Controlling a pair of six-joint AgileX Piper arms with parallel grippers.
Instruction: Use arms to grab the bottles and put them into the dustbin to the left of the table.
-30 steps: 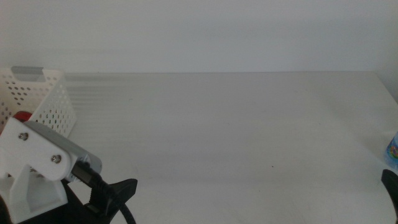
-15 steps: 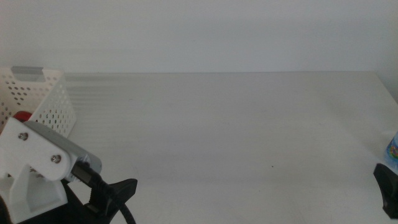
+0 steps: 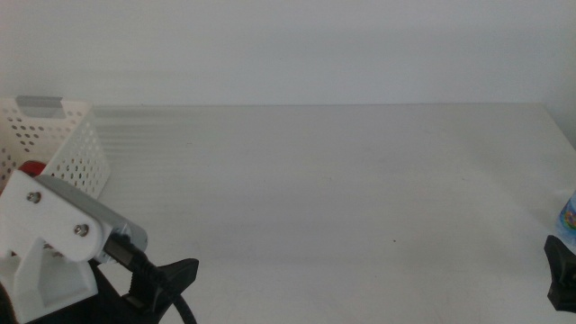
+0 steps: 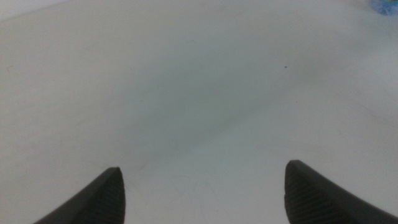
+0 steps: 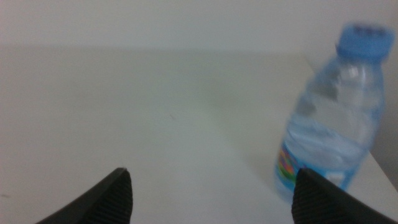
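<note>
- Nearest the camera in the middle view, the white-housed left arm (image 3: 54,247) waits at the lower left. Its left gripper (image 4: 202,190) hangs over bare worktop with jaws spread wide and nothing between them.
- At the lower right edge of the same view only a dark tip of the right gripper (image 3: 562,274) shows. In the right wrist view its jaws are released, parted wide and empty, pointed across the plain white matte worktop (image 3: 342,180).
- The small clear water bottle with a blue cap (image 5: 333,115) stands upright close to the worktop's right edge, off to one side of the right gripper's line and not between its jaws. In the middle view just a blue sliver of it (image 3: 568,214) shows.
- Risk, as I judge it: if the right gripper advances without first centring on the bottle, one jaw may strike its side. The bottle is light and close to the edge, so it could tip or roll off the worktop.
- A second risk is the long carry: the bin is on the opposite side, well apart from the bottle.
- The bottle's label is a colourful band low on the body; its writing is too blurred to read.
- Farthest left, the white perforated plastic dustbin (image 3: 76,148) holds something red (image 3: 32,167), probably the can.
</note>
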